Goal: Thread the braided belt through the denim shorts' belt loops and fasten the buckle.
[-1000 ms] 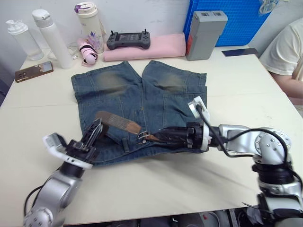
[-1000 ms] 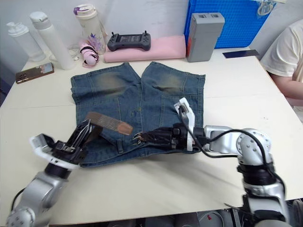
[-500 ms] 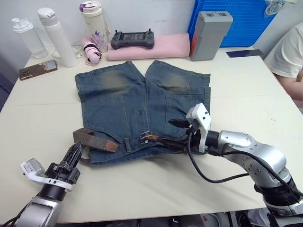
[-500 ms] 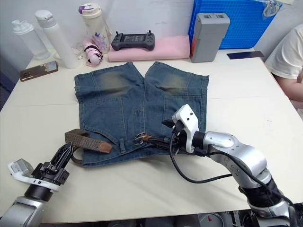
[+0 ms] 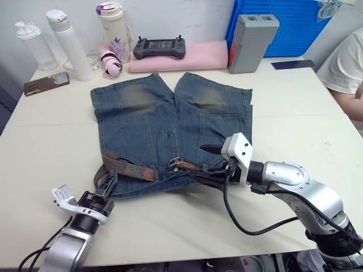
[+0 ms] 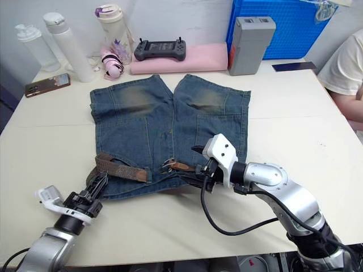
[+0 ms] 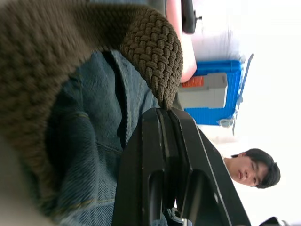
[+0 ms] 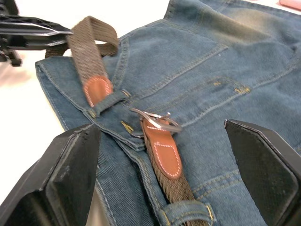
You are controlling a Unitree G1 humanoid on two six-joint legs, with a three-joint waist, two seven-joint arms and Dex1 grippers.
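Threading looks mostly done to me. From the left eye view, I see the denim shorts (image 5: 170,127) flat on the table (image 5: 295,107), waistband toward me, with the braided belt (image 5: 127,167) lying along it. Its tip end loops out at 9 o'clock of the fly; the buckle (image 5: 174,164) sits at the fly. I judge that the buckle is not yet fastened. My left gripper (image 5: 106,182) sits at the shorts' 7 o'clock corner, fingers pressed together on the belt's loop. My right gripper (image 5: 211,164) sits at 3 o'clock of the buckle.

Left wrist view: it confirms the closed fingers (image 7: 164,155) pinching the woven strap, which the head cameras leave uncertain.

Right wrist view: the fingers (image 8: 70,165) are spread wide, holding nothing. Here I can see that the tan leather tip (image 8: 97,89) is tucked under one of the belt loops (image 8: 107,101), well short of the open buckle.
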